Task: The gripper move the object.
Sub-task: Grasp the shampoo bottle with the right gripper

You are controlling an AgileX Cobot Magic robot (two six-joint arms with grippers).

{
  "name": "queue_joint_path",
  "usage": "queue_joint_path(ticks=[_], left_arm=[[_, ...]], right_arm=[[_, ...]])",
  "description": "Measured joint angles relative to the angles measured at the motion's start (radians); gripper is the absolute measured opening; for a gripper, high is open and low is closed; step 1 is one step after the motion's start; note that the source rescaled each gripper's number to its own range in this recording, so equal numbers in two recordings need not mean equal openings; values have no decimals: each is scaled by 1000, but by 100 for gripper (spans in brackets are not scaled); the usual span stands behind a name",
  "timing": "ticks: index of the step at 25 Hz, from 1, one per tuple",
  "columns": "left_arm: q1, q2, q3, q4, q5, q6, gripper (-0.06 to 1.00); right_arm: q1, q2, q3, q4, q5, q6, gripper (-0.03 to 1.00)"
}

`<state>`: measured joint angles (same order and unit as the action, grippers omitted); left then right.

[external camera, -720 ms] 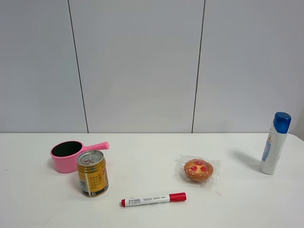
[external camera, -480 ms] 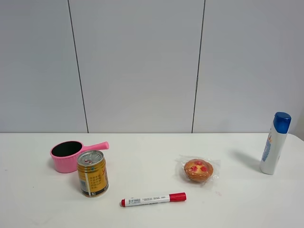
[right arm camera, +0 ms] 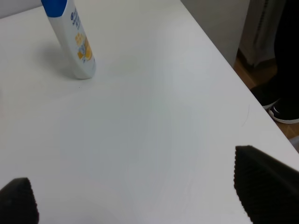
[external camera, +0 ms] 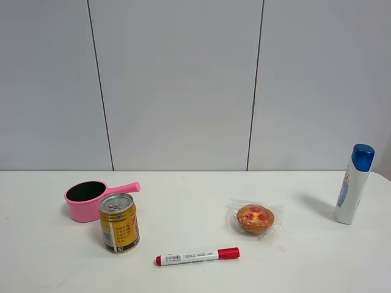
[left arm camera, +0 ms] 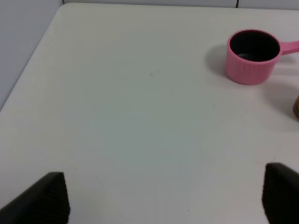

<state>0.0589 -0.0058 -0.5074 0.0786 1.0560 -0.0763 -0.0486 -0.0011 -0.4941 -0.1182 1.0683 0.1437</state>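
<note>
We locate the bottle [external camera: 354, 184] standing upright on the counter [external camera: 189, 195] at its far right end, close to the right edge. Its body is white with blue-orange print, and its cap is blue. No other item touches it.

The right gripper [right arm camera: 140, 193] is released: its two black fingers [right arm camera: 264, 186] stand wide apart, and only bare counter shows between them. The bottle stands ahead of this gripper and well apart from it. The counter edge runs along one side of the right wrist view, with floor visible beyond it.

The left gripper [left arm camera: 163, 198] is likewise released, its fingers spread wide over bare counter. The pink saucepan [left arm camera: 252, 56] stands ahead of it, well apart, with its handle pointing away from the gripper's centre line.

In the exterior high view we note the remaining items. The gold can [external camera: 119, 223] stands upright just in front of the saucepan on the left side. The red-capped marker [external camera: 197, 256] lies flat near the front centre. The wrapped pastry [external camera: 255, 218] rests right of centre, between the marker and the bottle. Neither arm shows in this view.
</note>
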Motion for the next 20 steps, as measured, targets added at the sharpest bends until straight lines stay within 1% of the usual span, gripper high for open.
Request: queue_joint_path(ticks=[20], left_arm=[[0,0,0,0,0,0,100]], right_arm=[[0,0,0,0,0,0,86]])
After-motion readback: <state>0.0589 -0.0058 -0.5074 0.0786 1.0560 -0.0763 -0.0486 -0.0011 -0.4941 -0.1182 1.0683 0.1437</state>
